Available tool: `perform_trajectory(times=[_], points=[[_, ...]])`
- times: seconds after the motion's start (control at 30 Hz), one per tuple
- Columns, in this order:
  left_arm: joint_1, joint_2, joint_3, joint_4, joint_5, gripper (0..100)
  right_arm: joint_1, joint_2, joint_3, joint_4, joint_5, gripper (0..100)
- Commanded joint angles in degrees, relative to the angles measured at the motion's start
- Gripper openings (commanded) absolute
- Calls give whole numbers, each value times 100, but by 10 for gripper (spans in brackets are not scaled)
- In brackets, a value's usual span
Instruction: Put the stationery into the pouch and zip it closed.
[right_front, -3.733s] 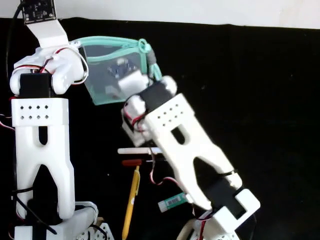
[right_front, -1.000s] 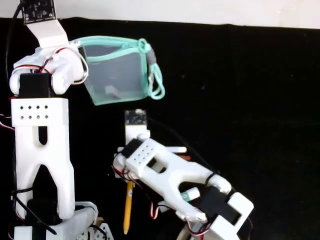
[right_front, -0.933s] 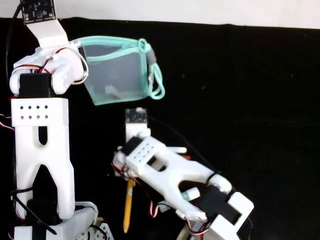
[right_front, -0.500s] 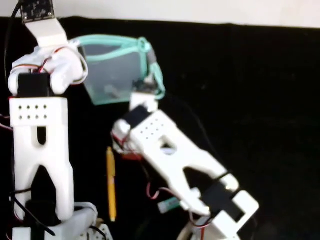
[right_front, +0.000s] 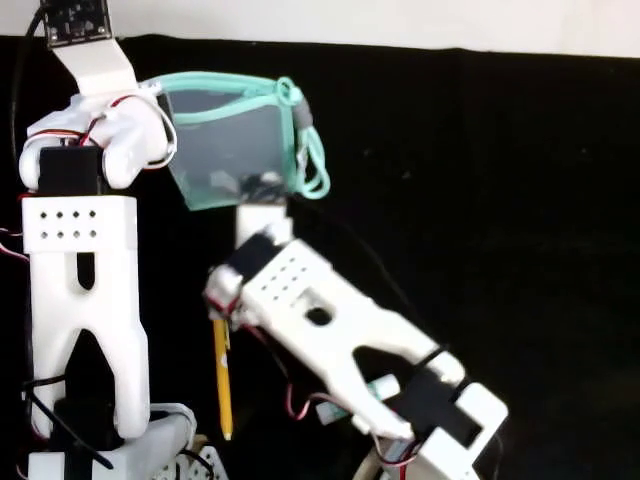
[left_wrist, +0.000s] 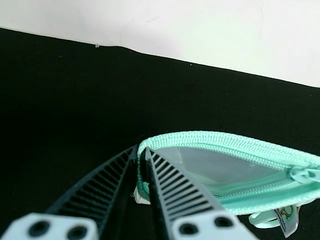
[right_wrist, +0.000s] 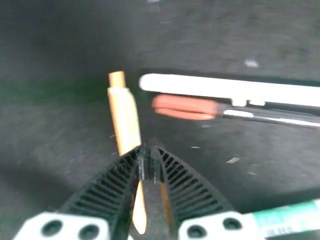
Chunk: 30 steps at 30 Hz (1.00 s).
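Pouch (right_front: 235, 140) is at the far-left end of the black cloth (right_front: 480, 200), long axis across the table, zip mouth open. Left gripper (left_wrist: 141, 152) is pinched tight on the rim at one end. Its wrist view adds detail that is lost from above: woven teal zipper tape, fine mesh wall, slider (left_wrist: 300, 175) at the opposite end.

Pencil (right_front: 222, 375) comes next: yellow, slim, long axis toward the arm bases, point nearest them. Right gripper (right_wrist: 148, 162) holds its ribbed black fingers above it (the arm hides the fingers from above). The right wrist view also shows a white pen (right_wrist: 225, 90) and a red-handled item (right_wrist: 185, 107), lying crosswise to the pencil.
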Motion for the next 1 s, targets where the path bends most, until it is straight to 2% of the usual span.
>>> perform_trajectory(times=[0.0,0.4,0.63,0.7,0.9,0.97], points=[[-4,127,-13,35,26,7,-215,-251,-4,-277,-62,9],[-4,127,-13,35,26,7,-233,-251,629,-1437,-70,9],[-4,127,-13,35,26,7,-233,-251,831,-1648,-70,12],[-4,127,-13,35,26,7,-251,-251,822,-1648,-70,47],[-4,127,-13,35,26,7,-523,-251,822,-1666,-70,299],[-4,127,-13,35,26,7,-532,-242,831,-1666,-70,309]])
